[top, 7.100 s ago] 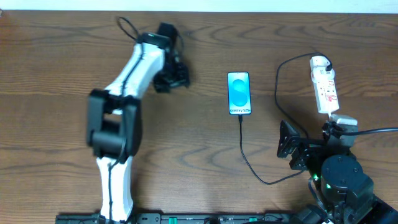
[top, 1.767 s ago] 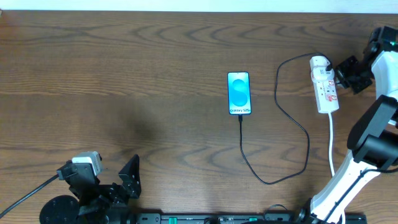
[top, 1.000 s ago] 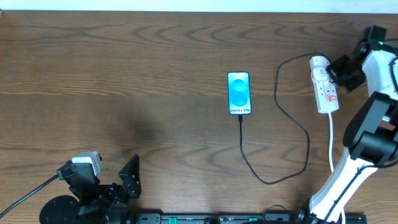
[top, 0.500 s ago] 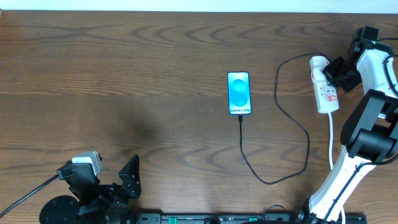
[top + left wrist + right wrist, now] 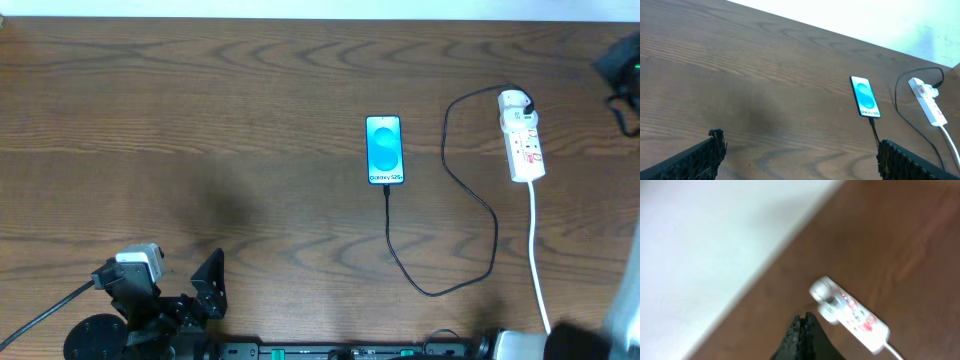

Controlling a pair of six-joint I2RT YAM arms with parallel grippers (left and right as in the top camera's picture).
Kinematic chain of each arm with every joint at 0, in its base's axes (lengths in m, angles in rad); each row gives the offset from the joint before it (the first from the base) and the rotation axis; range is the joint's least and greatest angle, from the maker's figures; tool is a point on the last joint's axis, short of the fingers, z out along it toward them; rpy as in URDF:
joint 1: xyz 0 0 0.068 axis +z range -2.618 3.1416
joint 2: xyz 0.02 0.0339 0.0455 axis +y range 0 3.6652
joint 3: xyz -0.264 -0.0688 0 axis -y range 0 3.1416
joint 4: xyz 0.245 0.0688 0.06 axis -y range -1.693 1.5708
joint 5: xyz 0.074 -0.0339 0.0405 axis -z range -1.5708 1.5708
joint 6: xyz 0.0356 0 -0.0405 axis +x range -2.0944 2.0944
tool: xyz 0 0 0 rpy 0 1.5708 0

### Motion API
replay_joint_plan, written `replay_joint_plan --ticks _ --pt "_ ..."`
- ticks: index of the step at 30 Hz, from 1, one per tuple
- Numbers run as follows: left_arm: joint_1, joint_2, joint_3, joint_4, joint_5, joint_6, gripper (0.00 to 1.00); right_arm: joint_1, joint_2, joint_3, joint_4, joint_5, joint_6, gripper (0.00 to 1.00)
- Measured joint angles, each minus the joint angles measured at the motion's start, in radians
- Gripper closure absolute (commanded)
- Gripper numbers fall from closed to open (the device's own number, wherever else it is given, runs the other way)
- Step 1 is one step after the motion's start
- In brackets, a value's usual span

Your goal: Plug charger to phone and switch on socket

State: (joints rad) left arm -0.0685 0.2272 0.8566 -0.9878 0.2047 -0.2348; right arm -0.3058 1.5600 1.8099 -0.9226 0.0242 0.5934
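The phone (image 5: 385,150) lies screen up mid-table, its blue screen lit. The thin black charger (image 5: 437,291) runs from the phone's near edge, loops right and climbs to the white adapter on the socket (image 5: 526,143). My right gripper (image 5: 806,316) is shut and empty; it hovers apart from the blurred socket (image 5: 854,315), which shows red marks. In the overhead view that arm is only a dark blur (image 5: 624,66) at the right edge. My left gripper (image 5: 800,161) is open at the front left, far from the phone (image 5: 865,96), charger (image 5: 873,128) and socket (image 5: 928,100).
The socket's white cord (image 5: 538,250) trails toward the front right edge. A white wall borders the table's far edge (image 5: 715,255). The left arm's base and wrist camera (image 5: 135,270) sit at the front left corner.
The right arm has swung up and away from the socket toward the right edge and is now blurred. The left arm has risen and drawn back; the phone, charger and socket have not moved.
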Motion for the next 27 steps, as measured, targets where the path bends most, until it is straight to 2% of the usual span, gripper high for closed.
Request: replay_joint_plan --ticks 1,5,12,27 --pt "0.000 0.000 0.000 0.000 0.000 0.000 0.02 0.000 -0.082 0.006 0.021 0.005 -0.001 0.92" --pt "0.000 0.000 0.000 0.000 0.000 0.000 0.02 0.000 -0.218 0.008 0.066 0.011 -0.002 0.92" --pt "0.000 0.000 0.000 0.000 0.000 0.000 0.01 0.000 -0.380 0.008 0.045 0.011 0.014 0.91" --pt "0.018 -0.004 0.000 0.000 0.000 0.000 0.02 0.040 -0.416 0.006 0.035 -0.144 0.027 0.85"
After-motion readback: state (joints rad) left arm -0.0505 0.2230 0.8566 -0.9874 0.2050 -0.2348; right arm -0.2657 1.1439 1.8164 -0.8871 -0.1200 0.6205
